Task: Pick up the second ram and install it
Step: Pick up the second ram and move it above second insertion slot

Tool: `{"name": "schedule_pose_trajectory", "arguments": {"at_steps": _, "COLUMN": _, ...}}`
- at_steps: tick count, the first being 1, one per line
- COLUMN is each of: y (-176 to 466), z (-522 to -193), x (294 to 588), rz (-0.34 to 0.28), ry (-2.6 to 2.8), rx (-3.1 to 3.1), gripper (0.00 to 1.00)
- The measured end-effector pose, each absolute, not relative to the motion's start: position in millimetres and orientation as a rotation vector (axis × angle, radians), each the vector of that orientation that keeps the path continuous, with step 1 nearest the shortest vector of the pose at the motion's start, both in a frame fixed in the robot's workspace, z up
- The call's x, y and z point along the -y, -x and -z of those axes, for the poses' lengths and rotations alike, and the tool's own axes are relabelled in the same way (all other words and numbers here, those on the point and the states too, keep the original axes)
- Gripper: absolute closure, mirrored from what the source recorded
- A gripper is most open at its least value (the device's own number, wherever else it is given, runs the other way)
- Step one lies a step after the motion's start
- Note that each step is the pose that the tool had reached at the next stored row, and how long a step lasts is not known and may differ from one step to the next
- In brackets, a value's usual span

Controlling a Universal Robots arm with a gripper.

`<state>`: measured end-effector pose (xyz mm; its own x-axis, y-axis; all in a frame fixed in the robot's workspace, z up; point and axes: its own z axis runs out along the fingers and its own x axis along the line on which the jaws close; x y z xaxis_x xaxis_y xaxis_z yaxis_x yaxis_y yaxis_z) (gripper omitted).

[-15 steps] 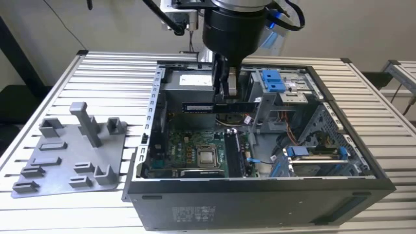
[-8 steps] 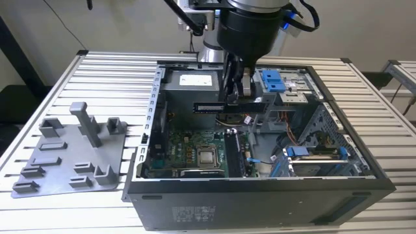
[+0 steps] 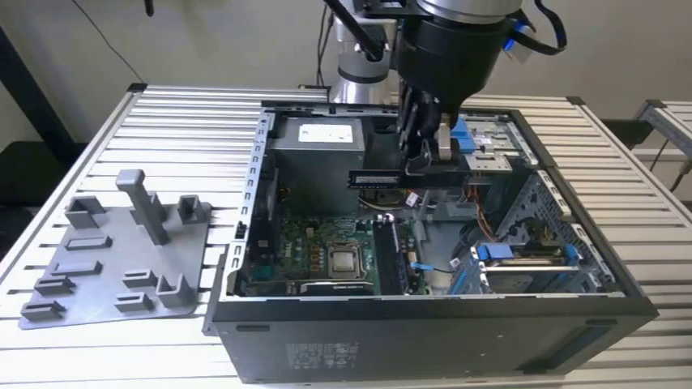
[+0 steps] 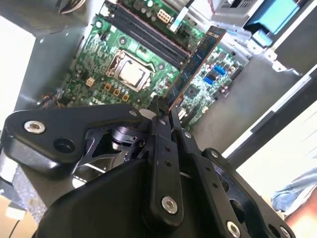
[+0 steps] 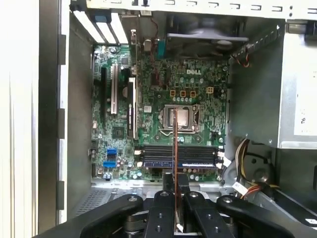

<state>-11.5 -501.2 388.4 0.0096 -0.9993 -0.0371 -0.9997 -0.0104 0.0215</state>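
Hand: the hand (image 3: 425, 162) is clamped on one end of the second ram (image 3: 381, 179); in both wrist views the fingers (image 5: 167, 184) press on the stick's two flat faces
Second ram: held in the air over the open computer case (image 3: 433, 312), clear of the board; level in the exterior view, its free end toward that view's left; edge-on in the first wrist view (image 5: 175, 141), crossing the memory slots (image 5: 193, 154) rather than lying along them
Board: processor socket (image 5: 177, 117) sits just beside the slots; cannot tell for certain which slot is free
Surroundings: grey tray (image 3: 97, 298) lies on the counter (image 3: 184, 121) beside the case, well apart from the hand
Progress (judgement): pick-up done; stick not yet seated
Risk 1: the grip is at one end, so pressing down may pivot the stick in the pinch and seat one end alone
Risk 2: if it stays crosswise to the slot, or its notch faces wrong, the contacts may jam on the slot wall
Risk 3: cables (image 5: 242, 186) and case walls are near; a low sideways move could snag them
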Motion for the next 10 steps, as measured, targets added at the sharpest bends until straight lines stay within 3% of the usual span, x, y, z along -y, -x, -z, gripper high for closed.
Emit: {"name": "schedule_pose_trajectory", "arguments": {"at_steps": 10, "y": -3.6, "z": -388.3, "x": 501.2, "rz": -0.065, "ry": 2.220, "rx": -2.207, "gripper": 0.86}}
